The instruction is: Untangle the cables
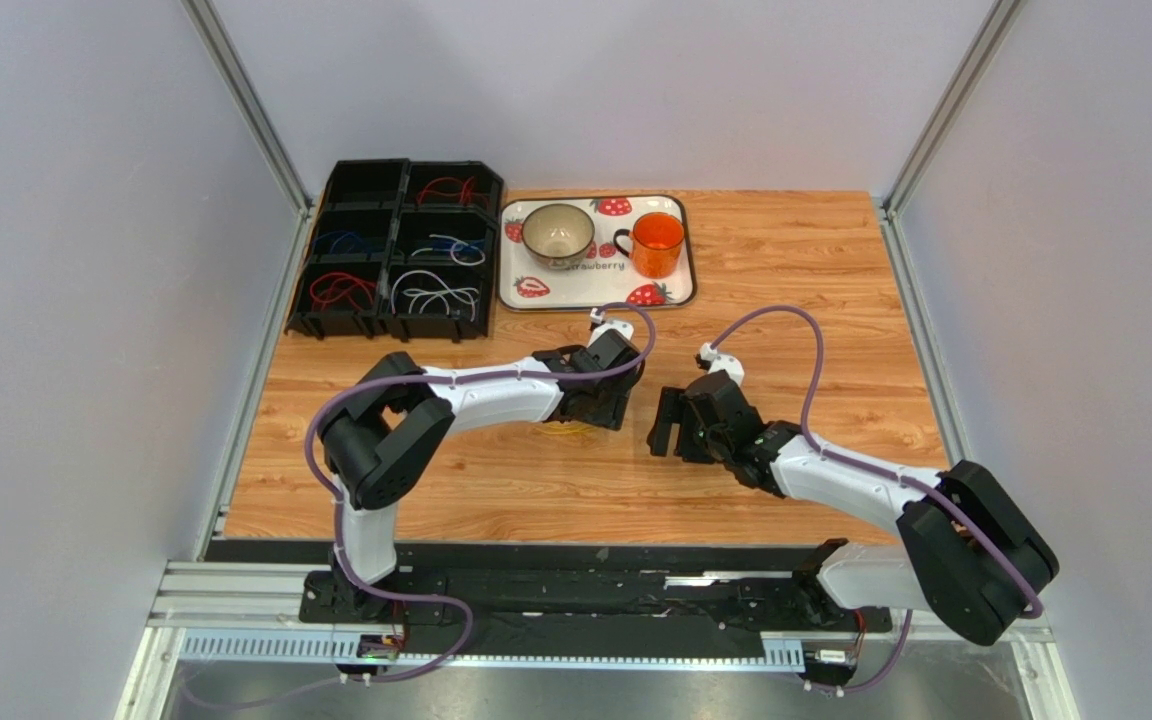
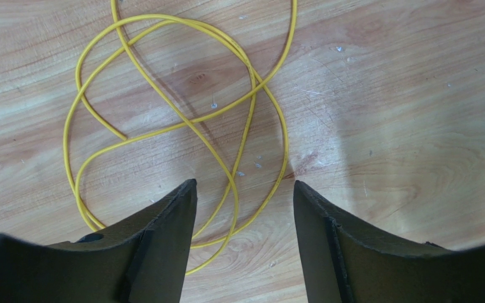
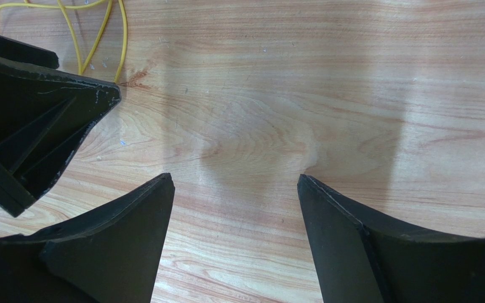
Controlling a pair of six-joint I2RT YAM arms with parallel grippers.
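- A thin yellow cable (image 2: 185, 122) lies in loose, crossing loops on the pale wooden table (image 2: 403, 126), directly beneath and ahead of the left gripper (image 2: 245, 184). Three of its strands run through the gap between the fingers.
- The left gripper's jaws stand wide apart, and we see nothing clamped between them.
- The right gripper (image 3: 233, 178) hangs just to the right of the left one. Its jaws are also spread wide over bare wood and hold nothing. The yellow cable lies off to its forward left.
- Well beyond the left gripper, to its left, a black plastic compartment tray (image 1: 387, 252) holds red cables (image 1: 447, 191), blue cables (image 1: 339, 240) and white cables (image 1: 435, 296) in separate compartments.
- Beyond both grippers we see a white strawberry-print tray (image 1: 597, 275) carrying a beige bowl (image 1: 557, 230) and an orange cup (image 1: 657, 240).
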